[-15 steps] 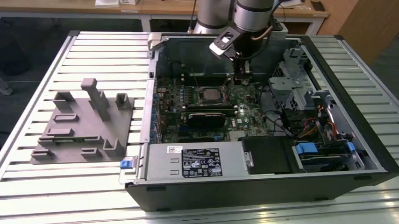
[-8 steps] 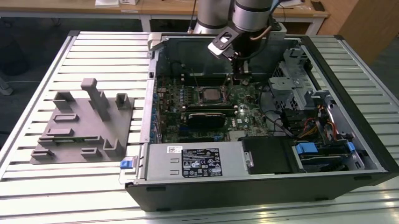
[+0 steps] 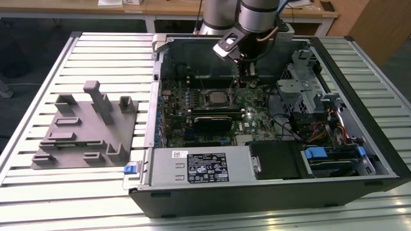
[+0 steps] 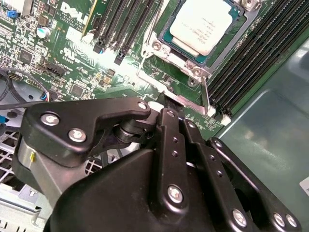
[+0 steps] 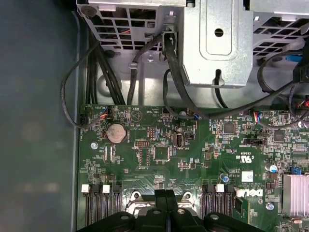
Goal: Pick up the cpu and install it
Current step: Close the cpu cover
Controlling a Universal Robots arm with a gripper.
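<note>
cpu (image 4: pixel 202 25) flat, top upward, apparently in socket (image 4: pixel 191 66)

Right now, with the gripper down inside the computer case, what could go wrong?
1. The gripper is right at the metal socket frame around the cpu; a sideways slip could scrape the frame or the memory slots beside it.
2. Loose black cables drape over the circuit board's edge; a move toward them might snag one.
</note>
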